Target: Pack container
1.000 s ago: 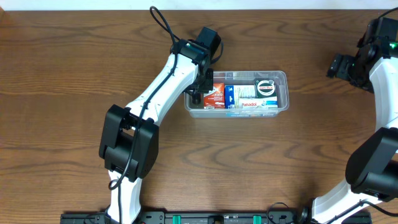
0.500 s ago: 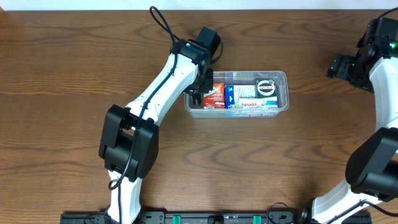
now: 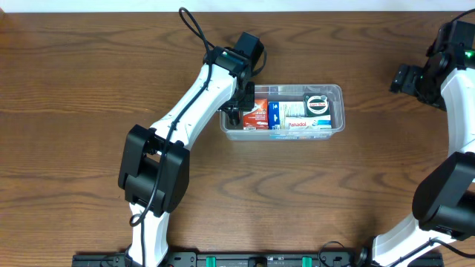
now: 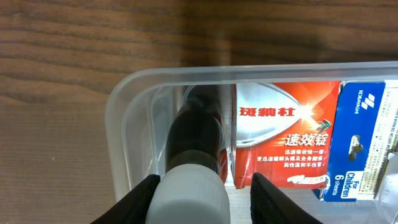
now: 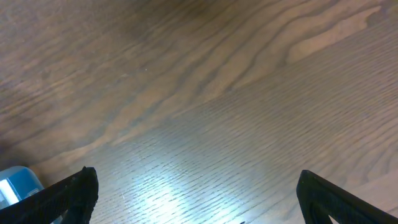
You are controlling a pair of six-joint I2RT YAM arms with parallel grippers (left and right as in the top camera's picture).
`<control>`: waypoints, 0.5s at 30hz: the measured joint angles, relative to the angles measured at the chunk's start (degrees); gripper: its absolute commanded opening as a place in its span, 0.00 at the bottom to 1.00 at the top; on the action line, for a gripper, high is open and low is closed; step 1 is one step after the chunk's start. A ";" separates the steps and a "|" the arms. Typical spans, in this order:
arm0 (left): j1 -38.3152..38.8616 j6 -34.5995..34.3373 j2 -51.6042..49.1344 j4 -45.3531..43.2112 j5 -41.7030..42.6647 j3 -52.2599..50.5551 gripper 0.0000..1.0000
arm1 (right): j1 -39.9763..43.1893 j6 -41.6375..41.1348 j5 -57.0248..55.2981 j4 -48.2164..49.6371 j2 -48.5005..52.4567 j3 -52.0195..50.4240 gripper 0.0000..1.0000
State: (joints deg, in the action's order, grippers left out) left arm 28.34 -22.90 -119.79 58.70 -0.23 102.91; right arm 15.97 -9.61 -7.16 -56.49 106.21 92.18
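Observation:
The clear plastic container (image 3: 338, 90) sits right of the table's middle, and its rounded corner fills the left wrist view (image 4: 124, 106). My left gripper (image 3: 236, 111) reaches into its left end. A dark bottle with a white cap (image 4: 194, 140) lies between the fingers (image 4: 200, 196). The left finger touches the cap, and a gap shows at the right finger. A red box (image 4: 283, 134) and a blue carton (image 4: 367, 143) lie beside the bottle. My right gripper (image 3: 401, 78) is wide open over bare wood (image 5: 196, 199) at the far right.
The container also holds a white Panadol box (image 3: 300, 124) and a square black item (image 3: 318, 104). A blue-and-white object (image 5: 15, 183) shows at the lower left edge of the right wrist view. The table is brown wood.

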 measured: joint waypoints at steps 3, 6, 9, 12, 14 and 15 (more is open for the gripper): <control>-0.17 0.00 0.33 0.00 0.02 0.09 0.47 | 0.00 0.02 0.00 0.00 0.00 0.00 0.99; -0.42 0.09 1.16 0.00 -0.13 0.09 0.47 | 0.00 0.00 0.00 0.00 0.00 0.00 0.99; -0.87 0.20 2.56 0.13 -0.46 0.09 0.47 | 0.00 0.02 0.00 0.00 0.00 0.00 0.99; -1.79 0.20 4.26 0.20 -0.76 0.11 0.47 | 0.00 0.02 0.00 0.00 0.00 0.00 0.99; -2.49 0.20 5.40 0.20 -1.09 0.13 0.47 | 0.00 0.02 0.00 0.00 0.00 0.00 0.99; -2.89 0.20 6.08 0.20 -1.27 0.17 0.47 | 0.00 0.02 0.00 0.00 0.00 0.00 0.99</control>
State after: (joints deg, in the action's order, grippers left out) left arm 25.45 -22.70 -113.71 58.89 -1.50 103.09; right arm 15.97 -9.58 -7.16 -56.49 106.21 92.18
